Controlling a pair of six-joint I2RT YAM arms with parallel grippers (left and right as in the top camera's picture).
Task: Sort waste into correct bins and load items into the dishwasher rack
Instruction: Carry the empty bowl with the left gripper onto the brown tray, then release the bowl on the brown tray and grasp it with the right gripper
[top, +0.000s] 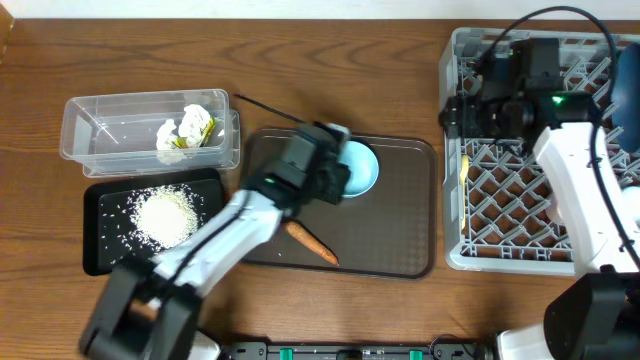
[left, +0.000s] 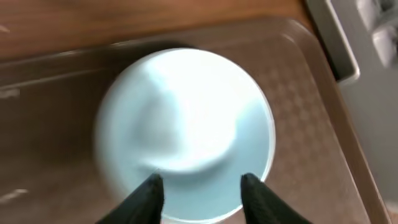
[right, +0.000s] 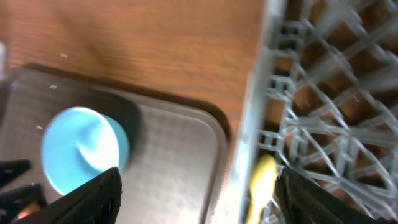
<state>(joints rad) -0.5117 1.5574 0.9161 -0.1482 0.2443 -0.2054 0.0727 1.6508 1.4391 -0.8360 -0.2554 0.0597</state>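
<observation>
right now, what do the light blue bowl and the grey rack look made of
Light blue bowl: probably smooth plastic or melamine, judging by its soft, even sheen. Grey rack: moulded plastic, matte, with a thin lattice and pegs.

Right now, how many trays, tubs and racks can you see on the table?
Trays: 2, the black tray and the brown tray
Tubs: 1, the clear tub
Racks: 1, the grey rack
Total: 4
</observation>
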